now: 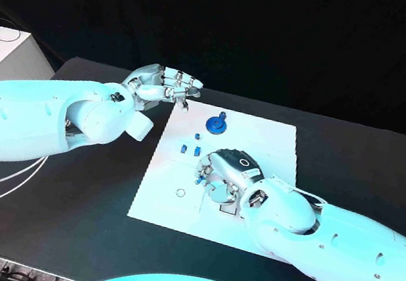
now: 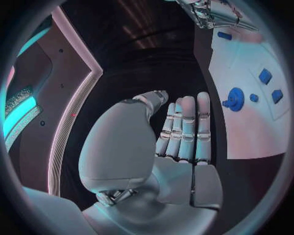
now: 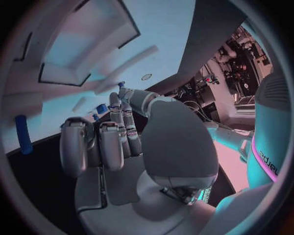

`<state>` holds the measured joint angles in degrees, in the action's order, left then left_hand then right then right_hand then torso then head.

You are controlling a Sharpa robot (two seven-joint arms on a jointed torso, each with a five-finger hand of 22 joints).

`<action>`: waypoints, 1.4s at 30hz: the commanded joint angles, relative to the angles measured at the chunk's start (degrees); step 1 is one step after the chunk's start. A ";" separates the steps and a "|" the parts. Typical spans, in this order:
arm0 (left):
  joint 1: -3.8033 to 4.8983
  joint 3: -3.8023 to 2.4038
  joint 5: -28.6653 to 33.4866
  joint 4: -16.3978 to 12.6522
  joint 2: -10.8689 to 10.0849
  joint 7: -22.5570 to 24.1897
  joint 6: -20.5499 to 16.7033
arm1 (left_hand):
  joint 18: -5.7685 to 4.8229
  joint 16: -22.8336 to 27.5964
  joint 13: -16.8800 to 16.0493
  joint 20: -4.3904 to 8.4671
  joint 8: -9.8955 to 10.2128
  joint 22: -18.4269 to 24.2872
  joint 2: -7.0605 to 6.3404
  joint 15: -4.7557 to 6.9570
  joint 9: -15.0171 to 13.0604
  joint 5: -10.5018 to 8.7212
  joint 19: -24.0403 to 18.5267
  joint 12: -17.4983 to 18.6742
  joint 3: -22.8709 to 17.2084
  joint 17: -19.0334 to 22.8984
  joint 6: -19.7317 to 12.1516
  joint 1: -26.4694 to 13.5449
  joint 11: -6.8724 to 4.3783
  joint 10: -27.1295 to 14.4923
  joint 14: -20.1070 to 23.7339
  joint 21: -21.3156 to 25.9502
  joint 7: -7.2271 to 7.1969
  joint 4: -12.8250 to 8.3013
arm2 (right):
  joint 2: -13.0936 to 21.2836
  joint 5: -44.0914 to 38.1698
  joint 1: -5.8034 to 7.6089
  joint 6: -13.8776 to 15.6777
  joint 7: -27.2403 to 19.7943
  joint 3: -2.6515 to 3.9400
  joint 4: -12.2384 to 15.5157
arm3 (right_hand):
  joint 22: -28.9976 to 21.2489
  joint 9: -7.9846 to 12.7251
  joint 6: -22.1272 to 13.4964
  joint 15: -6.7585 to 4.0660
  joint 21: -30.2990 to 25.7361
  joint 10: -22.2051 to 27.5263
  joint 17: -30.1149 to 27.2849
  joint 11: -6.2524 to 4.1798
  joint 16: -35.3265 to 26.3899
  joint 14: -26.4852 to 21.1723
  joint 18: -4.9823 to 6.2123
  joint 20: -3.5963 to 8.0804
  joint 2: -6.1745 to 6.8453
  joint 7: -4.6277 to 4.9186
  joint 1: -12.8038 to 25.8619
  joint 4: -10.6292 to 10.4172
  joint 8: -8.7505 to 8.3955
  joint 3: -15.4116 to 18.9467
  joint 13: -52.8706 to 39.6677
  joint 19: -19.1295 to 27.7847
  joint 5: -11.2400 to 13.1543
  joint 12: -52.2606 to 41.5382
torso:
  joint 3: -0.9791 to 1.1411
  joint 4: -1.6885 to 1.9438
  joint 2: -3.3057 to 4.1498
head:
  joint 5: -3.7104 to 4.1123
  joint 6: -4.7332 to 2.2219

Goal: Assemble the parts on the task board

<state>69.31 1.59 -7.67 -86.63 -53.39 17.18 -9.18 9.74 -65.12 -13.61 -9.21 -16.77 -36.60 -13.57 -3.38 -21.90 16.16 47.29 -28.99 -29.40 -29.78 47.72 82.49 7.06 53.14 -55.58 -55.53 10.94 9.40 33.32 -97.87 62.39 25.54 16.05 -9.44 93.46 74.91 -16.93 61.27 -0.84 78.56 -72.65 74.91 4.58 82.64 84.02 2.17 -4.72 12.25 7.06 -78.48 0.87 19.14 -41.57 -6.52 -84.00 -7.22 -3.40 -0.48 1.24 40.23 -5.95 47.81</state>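
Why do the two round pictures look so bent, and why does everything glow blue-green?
In the left wrist view a fisheye lens bows the task board's straight edge beside the left hand. In the right wrist view the right hand looms large up close. In the head view teal light tints both arms, against a dark table.

No legible text, labels or numbers anywhere except some lettering at the right edge of the right wrist view.

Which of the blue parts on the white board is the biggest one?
The round blue gear-like part near the task board's far edge; the other blue parts are much smaller blocks.
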 commanded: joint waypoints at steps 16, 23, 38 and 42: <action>0.02 -0.04 0.36 -0.13 -0.08 -0.30 1.14 | 0.80 0.25 0.13 0.01 -0.40 0.11 0.15 -0.13 0.12 0.13 0.36 0.28 0.29 0.10 -0.28 0.35 0.33 -0.23 0.20 0.15 0.17 -0.07 | -0.79 -1.72 -0.33 -2.23 1.00 -0.07 -0.26 | 8.65 -0.12 0.24 -0.38 -0.08 -1.66 1.50 -1.21 -0.25 2.85 0.35 0.28 -0.71 0.29 0.01 0.41 0.12 0.01 -0.09 -2.17 -0.19 -0.31 | -0.02 -0.04 0.01 | -0.02 0.28; 0.02 -0.04 0.36 -0.13 -0.10 -0.43 1.21 | 0.80 0.25 0.13 0.01 -0.40 0.11 0.15 -0.13 0.12 0.13 0.36 0.28 0.29 0.10 -0.28 0.35 0.33 -0.23 0.20 0.15 0.17 -0.07 | -1.23 -1.54 -0.33 -3.35 0.22 -0.15 -0.59 | 8.46 -0.26 -0.21 -0.17 -0.49 -1.00 1.36 -0.96 -0.35 2.82 0.42 0.14 -0.28 0.54 1.21 0.44 -0.19 0.64 0.17 -2.04 0.05 -0.12 | -0.03 -0.08 -0.01 | 0.10 0.36; 0.02 -0.04 0.37 -0.02 -0.14 -0.57 1.18 | 0.80 0.25 0.13 0.01 -0.40 0.11 0.15 -0.13 0.12 0.13 0.36 0.28 0.29 0.10 -0.28 0.35 0.33 -0.23 0.20 0.15 0.17 -0.07 | -1.42 -0.64 -0.32 -1.95 -1.28 -0.37 -1.21 | 3.57 0.48 -4.59 1.61 -9.74 7.90 -4.43 1.10 -3.79 0.83 2.21 -1.50 2.90 1.82 4.84 -0.36 -3.92 3.73 2.69 1.28 1.57 -0.31 | -0.02 -0.08 -0.05 | 0.15 0.29; 0.02 -0.04 0.37 0.02 -0.16 -0.65 1.19 | 0.80 0.34 0.22 0.01 -0.43 0.17 0.22 -0.14 0.14 0.15 0.39 0.36 0.34 0.14 -0.30 0.36 0.34 -0.36 0.21 0.24 0.14 -0.07 | -1.04 -0.65 -0.32 -0.85 -1.29 -0.39 -1.09 | 2.34 0.64 -5.23 1.82 -12.03 9.84 -5.61 1.33 -4.51 0.24 2.63 -1.75 2.89 1.89 4.54 -0.23 -4.69 4.64 2.80 2.06 1.56 -0.46 | 0.04 -0.08 -0.04 | 0.16 0.23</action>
<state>69.31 1.59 -7.62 -86.54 -53.59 16.36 -8.90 9.74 -65.12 -13.44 -9.21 -17.01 -36.48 -13.57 -3.38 -21.86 16.16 47.29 -28.99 -29.41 -29.70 47.72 82.49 7.28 52.93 -55.58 -55.53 10.95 9.40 32.21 -98.45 62.12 23.98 15.70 -9.81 92.26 74.94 -16.34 56.32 0.52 66.72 -63.02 69.37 5.86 78.31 83.92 3.98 -6.47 14.73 8.96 -73.69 0.67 14.53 -37.08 -3.77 -82.24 -5.97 -3.52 -0.48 1.16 40.18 -5.81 48.08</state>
